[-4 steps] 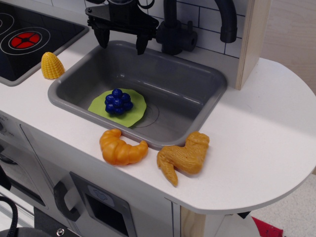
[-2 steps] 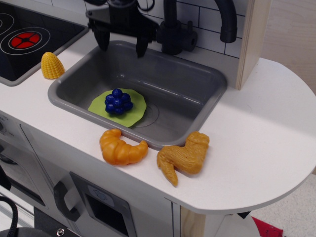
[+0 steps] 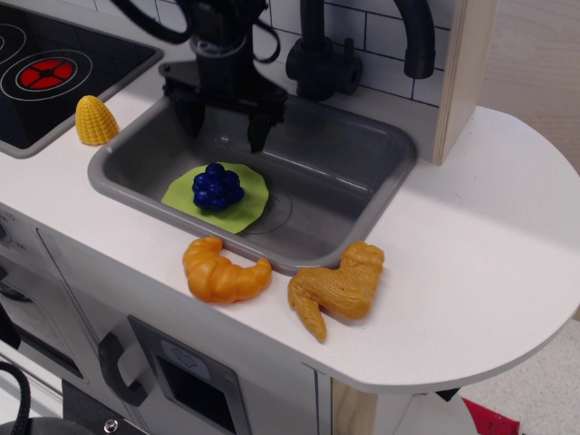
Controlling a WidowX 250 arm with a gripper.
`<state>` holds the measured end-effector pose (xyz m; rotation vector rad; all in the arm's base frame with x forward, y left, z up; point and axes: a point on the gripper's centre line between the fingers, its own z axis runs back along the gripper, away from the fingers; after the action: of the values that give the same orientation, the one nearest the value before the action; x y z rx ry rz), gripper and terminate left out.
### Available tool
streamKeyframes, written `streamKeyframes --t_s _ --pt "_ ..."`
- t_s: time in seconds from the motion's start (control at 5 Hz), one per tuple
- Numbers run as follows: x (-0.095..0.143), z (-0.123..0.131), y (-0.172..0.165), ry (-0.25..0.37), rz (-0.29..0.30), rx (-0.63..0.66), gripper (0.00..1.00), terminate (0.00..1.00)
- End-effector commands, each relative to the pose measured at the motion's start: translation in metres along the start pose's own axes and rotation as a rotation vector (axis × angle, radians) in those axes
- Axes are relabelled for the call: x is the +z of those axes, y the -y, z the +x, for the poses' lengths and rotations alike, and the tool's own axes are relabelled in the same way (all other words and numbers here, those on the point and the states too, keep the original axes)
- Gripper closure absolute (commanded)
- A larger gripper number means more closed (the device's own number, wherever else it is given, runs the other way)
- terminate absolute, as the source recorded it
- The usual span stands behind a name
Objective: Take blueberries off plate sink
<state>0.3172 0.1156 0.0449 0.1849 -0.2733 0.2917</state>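
While claw (image 3: pixel 225 125) hangs open, blueberries (image 3: pixel 217 187) on plate (image 3: pixel 253 201), in sink (image 3: pixel 362 163).

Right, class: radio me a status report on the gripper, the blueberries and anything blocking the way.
Gripper open, above sink, empty. Blueberries on plate, untouched. Path down looks unobstructed.

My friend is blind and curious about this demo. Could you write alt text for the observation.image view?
A black robot gripper, jaws open, hangs over a grey toy sink, above dark blueberries sitting on a lime-green plate in the basin. On the white counter lie a croissant, a toy chicken piece and corn beside a stovetop.
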Motion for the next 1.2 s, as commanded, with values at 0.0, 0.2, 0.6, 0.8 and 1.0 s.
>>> streamKeyframes --t_s 0.0,0.2,0.6,0.8,1.0 --pt "0.013 0.012 -0.016 0.048 0.038 0.023 0.0 0.0" --pt "0.005 0.007 -0.015 0.035 0.032 0.039 0.0 0.0" --pt "-0.015 0.0 -0.013 0.024 0.023 0.083 0.0 0.0" --pt "-0.023 -0.006 -0.011 0.02 0.03 0.089 0.0 0.0" --pt "-0.033 -0.021 -0.011 0.019 0.025 0.106 0.0 0.0"
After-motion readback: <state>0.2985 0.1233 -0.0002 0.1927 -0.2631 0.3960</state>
